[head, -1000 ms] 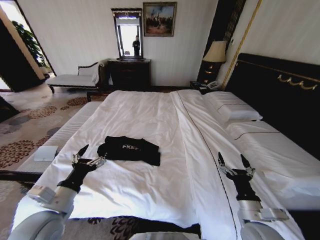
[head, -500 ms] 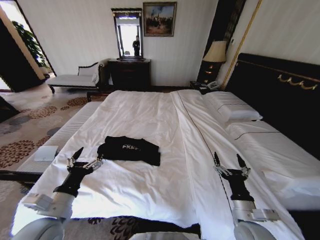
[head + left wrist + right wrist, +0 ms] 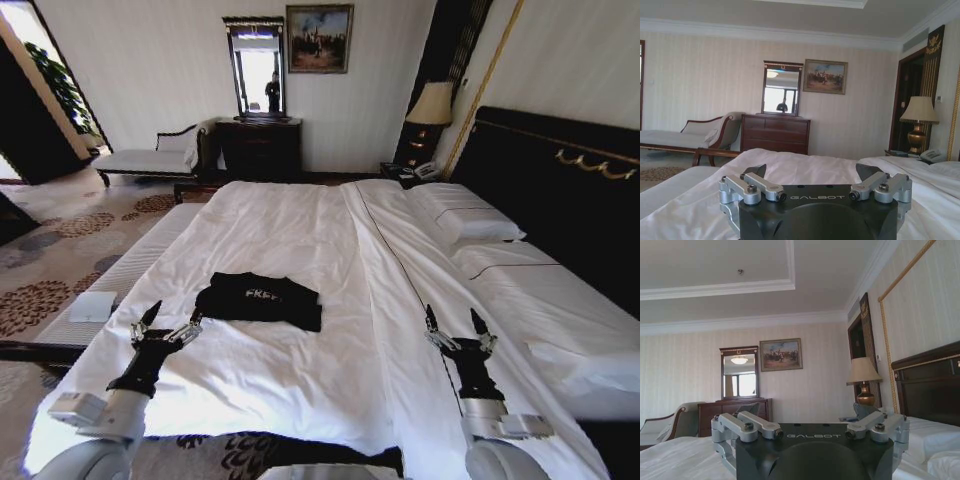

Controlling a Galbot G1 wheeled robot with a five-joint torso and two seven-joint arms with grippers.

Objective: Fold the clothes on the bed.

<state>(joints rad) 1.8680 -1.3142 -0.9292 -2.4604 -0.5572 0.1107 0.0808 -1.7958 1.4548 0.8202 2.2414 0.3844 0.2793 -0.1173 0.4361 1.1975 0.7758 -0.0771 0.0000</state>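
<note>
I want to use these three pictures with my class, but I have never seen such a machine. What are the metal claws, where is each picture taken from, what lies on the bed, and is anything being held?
The machine is a wheeled robot with two arms, each ending in a two-fingered claw called a gripper. The wide picture comes from a camera on its head, looking down over the bed. There the left gripper hangs over the near left part of the bed and the right gripper over the near right part. Both are open and hold nothing.

The other two pictures come from cameras on the wrists, looking out across the room past each gripper's own fingers: the left one and the right one.

On the white duvet lies a black T-shirt with white lettering, folded into a compact shape, just beyond the left gripper. Neither gripper touches it.
</note>
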